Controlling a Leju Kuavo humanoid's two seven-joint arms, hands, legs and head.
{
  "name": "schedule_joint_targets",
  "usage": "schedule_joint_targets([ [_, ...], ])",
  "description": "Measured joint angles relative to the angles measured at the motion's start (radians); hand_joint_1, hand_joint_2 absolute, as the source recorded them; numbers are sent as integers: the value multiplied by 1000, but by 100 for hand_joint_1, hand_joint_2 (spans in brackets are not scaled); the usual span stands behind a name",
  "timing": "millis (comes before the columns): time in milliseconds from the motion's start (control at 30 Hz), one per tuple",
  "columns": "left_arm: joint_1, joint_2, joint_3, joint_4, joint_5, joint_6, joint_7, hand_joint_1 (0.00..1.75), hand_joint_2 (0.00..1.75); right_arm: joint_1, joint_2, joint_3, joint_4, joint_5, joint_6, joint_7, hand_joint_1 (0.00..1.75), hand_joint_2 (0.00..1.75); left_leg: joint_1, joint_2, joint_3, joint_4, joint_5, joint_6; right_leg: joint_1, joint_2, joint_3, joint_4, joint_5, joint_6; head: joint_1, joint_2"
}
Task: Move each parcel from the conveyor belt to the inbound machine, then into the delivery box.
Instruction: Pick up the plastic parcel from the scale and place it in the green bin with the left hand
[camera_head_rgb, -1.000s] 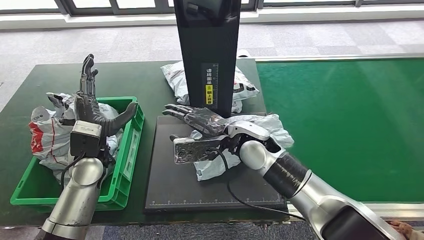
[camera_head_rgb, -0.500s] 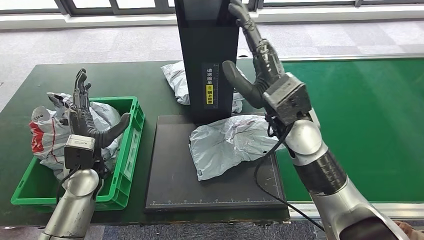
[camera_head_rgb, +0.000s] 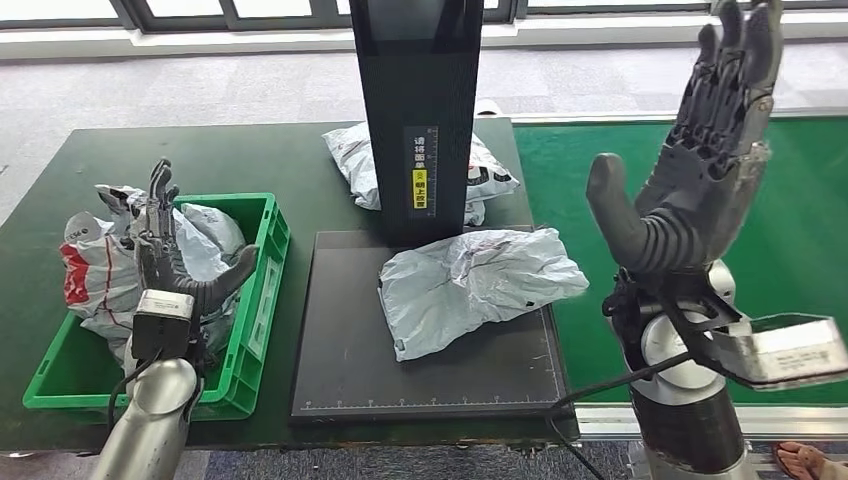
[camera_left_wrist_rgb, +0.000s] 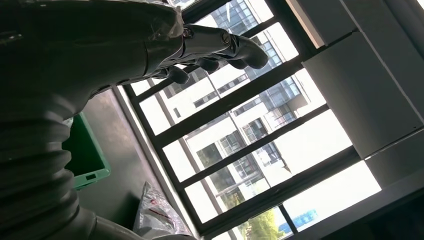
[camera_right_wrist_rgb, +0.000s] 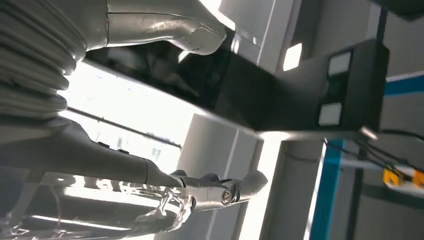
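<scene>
While the right hand (camera_head_rgb: 700, 170) stands raised above the green conveyor belt (camera_head_rgb: 780, 260), fingers spread upward and thumb out to the side, it holds nothing. The left hand (camera_head_rgb: 175, 255) hangs over the green delivery box (camera_head_rgb: 255, 330), also upright with fingers apart and empty.

1 grey parcel (camera_head_rgb: 475, 285) lies flat on the black plate of the inbound machine (camera_head_rgb: 420, 110), touched by neither hand. Its long axis runs across the plate, from the near-left corner toward the belt side, and its right end overhangs the plate's right edge. The plate's near strip (camera_head_rgb: 400, 385) and left part are bare. The machine's black column rises just behind the parcel, closing that side.

Another parcel (camera_head_rgb: 350, 155) lies on the dark table (camera_head_rgb: 250, 150) behind the column, partly hidden by it. Crumpled white parcels (camera_head_rgb: 205, 235) fill the far end of the delivery box, and 1 with red print (camera_head_rgb: 85, 270) spills over its left wall onto the table. The box's near end shows bare green floor.
</scene>
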Motion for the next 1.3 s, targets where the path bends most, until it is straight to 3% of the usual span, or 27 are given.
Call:
schedule_joint_targets([
  [167,-27,-38,-41,45,-72,-48,40,0,175,18,17,-1,-42,141,-231,32,0,175,-1,0,0,0,0,0,-1,0,1,0,0,0,0,0],
  [400,-122,-106,-151,160,-182,-137,102,0,175,-23,23,-7,-13,226,-373,142,0,175,-2,0,0,1,1,2,-2,0,0,0,2,3,0,0],
  [667,-290,-209,-323,352,-287,-184,138,0,175,-132,15,-71,156,225,-376,198,0,175,-5,0,-2,2,3,5,-3,0,0,0,5,6,0,0],
  [1000,-361,-241,-405,441,-358,-183,148,0,175,-174,1,-99,241,227,-367,215,0,175,-5,0,-3,2,3,6,-3,0,-2,0,5,7,0,0],
  [1300,-464,-339,-596,565,-597,-187,189,0,175,-224,-34,-103,346,229,-330,219,0,175,-8,-1,-4,3,3,8,-5,-1,-2,0,6,9,0,0],
])
